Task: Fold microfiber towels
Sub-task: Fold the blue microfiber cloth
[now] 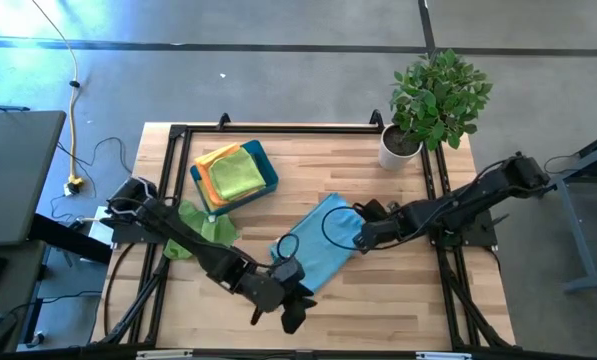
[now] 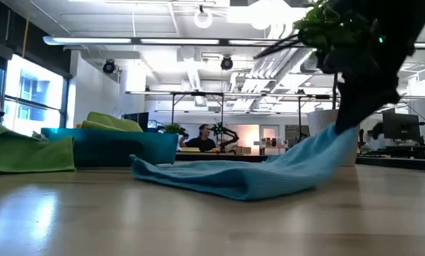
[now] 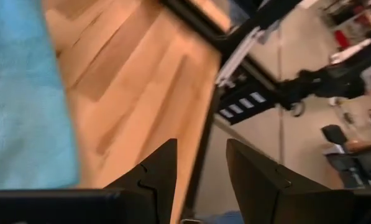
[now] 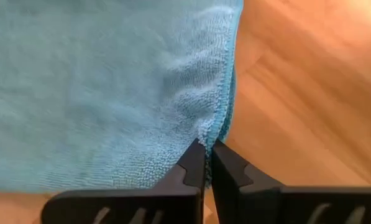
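Note:
A light blue towel (image 1: 316,248) lies on the wooden table's middle, and its right end rises off the table in the low view (image 2: 319,153). My right gripper (image 1: 357,238) is shut on that raised end. My left gripper (image 1: 294,314) is open and empty near the table's near edge, just beside the towel's near corner. A lime green towel (image 1: 204,224) lies crumpled on the table under my left arm. Yellow, orange and green towels (image 1: 230,172) lie stacked in the teal tray (image 1: 270,172). My right gripper pinches the blue towel's hemmed edge (image 4: 217,124) between its two fingertips, near a corner. Two layers seem to lie together at that edge. The fingers come from the table's right, slanting down. That end is lifted (image 2: 337,139); the rest slopes down slack and lies on the table.
A potted plant (image 1: 433,100) stands at the table's far right corner. The teal tray stands at the far left. A black frame (image 1: 278,128) runs around the table's edges. Bare wood (image 1: 398,300) lies at the near right.

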Tool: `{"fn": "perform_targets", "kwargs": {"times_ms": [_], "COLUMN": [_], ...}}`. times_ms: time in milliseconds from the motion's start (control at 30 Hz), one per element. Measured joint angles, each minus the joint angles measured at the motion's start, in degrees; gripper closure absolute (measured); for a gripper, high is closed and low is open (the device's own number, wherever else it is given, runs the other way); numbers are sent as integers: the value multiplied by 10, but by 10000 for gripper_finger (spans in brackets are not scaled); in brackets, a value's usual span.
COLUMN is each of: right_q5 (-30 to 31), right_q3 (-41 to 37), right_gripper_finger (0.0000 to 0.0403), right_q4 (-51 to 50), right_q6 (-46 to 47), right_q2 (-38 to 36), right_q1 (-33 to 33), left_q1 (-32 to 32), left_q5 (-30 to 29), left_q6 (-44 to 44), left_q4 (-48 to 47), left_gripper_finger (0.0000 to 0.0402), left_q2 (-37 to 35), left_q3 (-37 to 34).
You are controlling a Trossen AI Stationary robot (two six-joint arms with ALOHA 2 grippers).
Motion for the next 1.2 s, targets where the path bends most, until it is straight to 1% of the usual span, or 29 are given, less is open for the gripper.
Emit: {"fn": "perform_targets", "kwargs": {"times_ms": [67, 133, 300, 367, 433, 533, 700, 800, 1000, 1200], "right_q5": [-2, -6, -9, -9, -9, -21, -33, -33, -39, -40], "right_q3": [32, 58, 94, 104, 118, 148, 234, 289, 397, 486], "right_gripper_finger": [402, 402, 402, 402, 403, 403, 403, 403, 403, 403], "right_q4": [-42, -58, -49, -39, -19, -1, -1, -4, -8, -20], "right_q6": [1, 4, 31, 45, 56, 67, 75, 75, 75, 71], "right_q2": [0, 0, 6, 20, 49, 99, 190, 238, 323, 385], "right_q1": [1, 5, 16, 22, 29, 41, 58, 70, 83, 94], "left_q1": [-4, -5, -5, -6, -9, -15, -38, -53, -80, -95], "left_q5": [0, -1, -5, -7, -15, -31, -79, -97, -130, -133], "left_q6": [10, 24, 74, 89, 105, 133, 173, 186, 187, 181], "left_q4": [-3, -26, -116, -122, -143, -151, -176, -185, -228, -257], "left_gripper_finger": [273, 273, 273, 273, 273, 273, 273, 273, 273, 273], "left_q2": [-9, -23, -79, -109, -145, -192, -267, -297, -325, -329], "left_q3": [14, 28, 43, 45, 45, 45, 45, 45, 44, 44]}}
